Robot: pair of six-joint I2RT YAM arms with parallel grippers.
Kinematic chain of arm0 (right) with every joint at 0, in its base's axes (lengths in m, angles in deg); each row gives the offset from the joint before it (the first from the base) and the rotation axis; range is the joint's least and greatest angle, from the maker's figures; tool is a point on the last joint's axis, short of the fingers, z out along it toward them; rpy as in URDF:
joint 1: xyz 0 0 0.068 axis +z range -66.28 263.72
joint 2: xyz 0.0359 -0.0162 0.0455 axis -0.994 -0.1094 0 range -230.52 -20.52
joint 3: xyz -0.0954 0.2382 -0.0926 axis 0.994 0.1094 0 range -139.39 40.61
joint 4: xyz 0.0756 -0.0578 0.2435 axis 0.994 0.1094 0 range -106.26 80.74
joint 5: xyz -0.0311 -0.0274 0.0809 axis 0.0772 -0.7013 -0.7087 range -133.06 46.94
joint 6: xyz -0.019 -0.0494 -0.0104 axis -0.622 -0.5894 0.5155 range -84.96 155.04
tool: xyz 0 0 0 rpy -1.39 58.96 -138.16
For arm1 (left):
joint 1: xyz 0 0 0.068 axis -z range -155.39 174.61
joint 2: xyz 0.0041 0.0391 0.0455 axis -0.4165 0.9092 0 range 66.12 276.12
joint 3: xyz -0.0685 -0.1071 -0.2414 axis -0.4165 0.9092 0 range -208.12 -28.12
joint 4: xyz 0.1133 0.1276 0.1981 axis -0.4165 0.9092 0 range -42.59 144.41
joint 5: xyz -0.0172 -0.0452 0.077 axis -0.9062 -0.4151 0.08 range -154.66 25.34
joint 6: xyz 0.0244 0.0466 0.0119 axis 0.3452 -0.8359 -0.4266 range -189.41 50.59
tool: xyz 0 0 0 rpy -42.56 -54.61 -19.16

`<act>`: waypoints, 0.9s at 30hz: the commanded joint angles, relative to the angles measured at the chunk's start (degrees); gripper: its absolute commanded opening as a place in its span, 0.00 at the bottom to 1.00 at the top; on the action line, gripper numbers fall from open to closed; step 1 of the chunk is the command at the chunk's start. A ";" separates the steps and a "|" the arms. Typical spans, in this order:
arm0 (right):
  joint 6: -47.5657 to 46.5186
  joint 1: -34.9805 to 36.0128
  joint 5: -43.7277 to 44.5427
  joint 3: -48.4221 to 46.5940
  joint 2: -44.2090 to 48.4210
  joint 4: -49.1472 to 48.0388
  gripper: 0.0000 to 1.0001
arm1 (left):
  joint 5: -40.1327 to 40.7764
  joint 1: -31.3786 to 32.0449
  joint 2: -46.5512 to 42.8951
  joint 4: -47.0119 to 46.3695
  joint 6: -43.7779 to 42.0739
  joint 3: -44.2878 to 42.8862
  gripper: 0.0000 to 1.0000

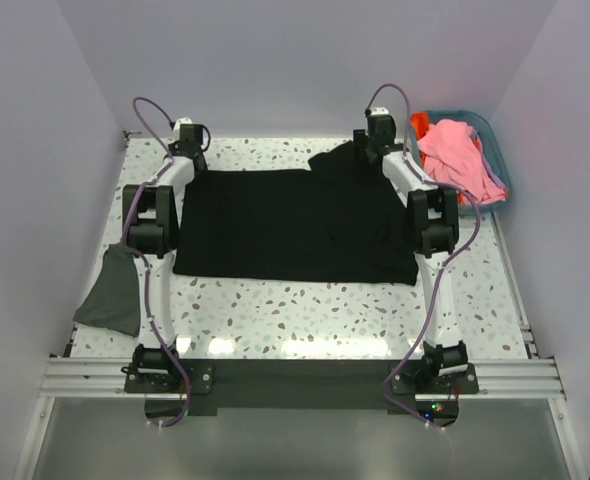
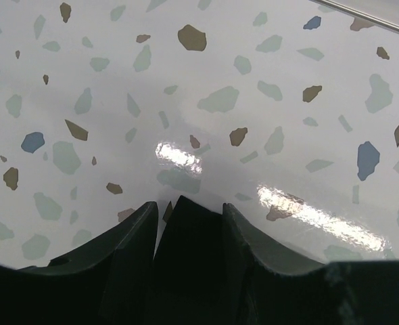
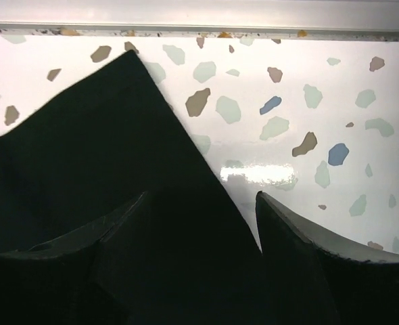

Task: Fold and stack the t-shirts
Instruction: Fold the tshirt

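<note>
A large black t-shirt (image 1: 295, 225) lies spread flat across the middle of the table. My left gripper (image 1: 188, 150) is at its far left corner. In the left wrist view a point of the black t-shirt (image 2: 186, 230) stands between the left gripper's (image 2: 187, 204) parted jaws, with a sliver of table beside it. My right gripper (image 1: 373, 148) is at the far right corner, by a bunched sleeve. Its jaws (image 3: 201, 195) stand wider apart over the black t-shirt (image 3: 84, 169). A dark grey t-shirt (image 1: 113, 290) lies folded at the table's left edge. Pink (image 1: 455, 155) and orange-red (image 1: 419, 124) t-shirts are heaped in the basket.
A teal plastic basket (image 1: 497, 160) stands at the far right corner of the speckled table (image 1: 295, 310). White walls close in the back and both sides. The back rail of the table (image 3: 199, 28) runs just beyond the right gripper.
</note>
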 commanded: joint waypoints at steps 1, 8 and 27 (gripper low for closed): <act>-0.60 -0.72 -1.84 -4.09 -1.58 0.86 0.67 | -1.13 -0.37 0.72 -1.43 -0.09 -2.88 0.47; -0.25 -1.69 -2.46 -4.62 -3.17 0.77 0.67 | -1.84 -0.46 1.34 -0.29 0.17 -4.02 0.31; 4.85 -3.18 -5.35 -3.39 -4.14 1.04 0.41 | -6.50 -1.08 0.11 -3.10 3.86 -2.18 0.00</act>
